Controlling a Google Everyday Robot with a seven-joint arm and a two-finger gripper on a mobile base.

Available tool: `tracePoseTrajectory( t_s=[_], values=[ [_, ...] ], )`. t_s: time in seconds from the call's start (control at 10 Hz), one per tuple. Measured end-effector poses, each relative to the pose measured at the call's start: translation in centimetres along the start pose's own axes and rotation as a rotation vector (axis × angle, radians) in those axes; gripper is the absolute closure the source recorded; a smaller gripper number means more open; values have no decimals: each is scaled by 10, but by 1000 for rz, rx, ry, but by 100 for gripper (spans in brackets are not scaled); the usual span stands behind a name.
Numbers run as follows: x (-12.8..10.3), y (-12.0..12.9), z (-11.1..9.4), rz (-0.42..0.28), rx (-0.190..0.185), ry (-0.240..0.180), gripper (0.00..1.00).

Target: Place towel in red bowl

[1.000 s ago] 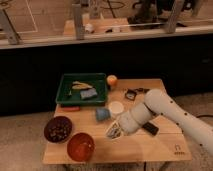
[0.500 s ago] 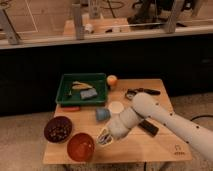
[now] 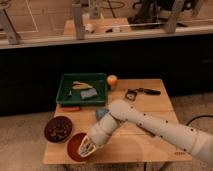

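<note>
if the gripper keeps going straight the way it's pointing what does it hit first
Most likely the red bowl: the gripper points down and left over its rim, though depth is unclear.

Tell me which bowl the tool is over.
The red bowl at the table's front edge; the tool overlaps its right side. The dark bowl sits apart, left.

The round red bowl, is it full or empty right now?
Cannot tell. The tool hangs over the round red bowl and hides most of its inside.

Your white arm (image 3: 150,125) ends in a pale gripper (image 3: 88,147) over the near-left red bowl (image 3: 75,148). You see a dark speckled bowl (image 3: 58,129) farther left, a green tray (image 3: 82,89) beyond, and an orange fruit (image 3: 112,80).
</note>
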Motion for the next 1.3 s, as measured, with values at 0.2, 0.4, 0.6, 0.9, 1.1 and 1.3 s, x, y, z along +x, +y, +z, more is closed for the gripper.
tracePoseTrajectory(
  t_s=[0.2, 0.4, 0.6, 0.9, 1.1, 1.3],
  values=[
    [-14, -8, 10, -25, -21, -31, 87],
    [-18, -18, 22, -43, -27, -38, 67],
    [-16, -24, 32, -71, -25, -41, 45],
    [-3, -23, 42, -116, -30, -50, 21],
    [11, -22, 48, -115, -42, -58, 20],
    [15, -25, 44, -113, -34, -69, 20]
  ],
)
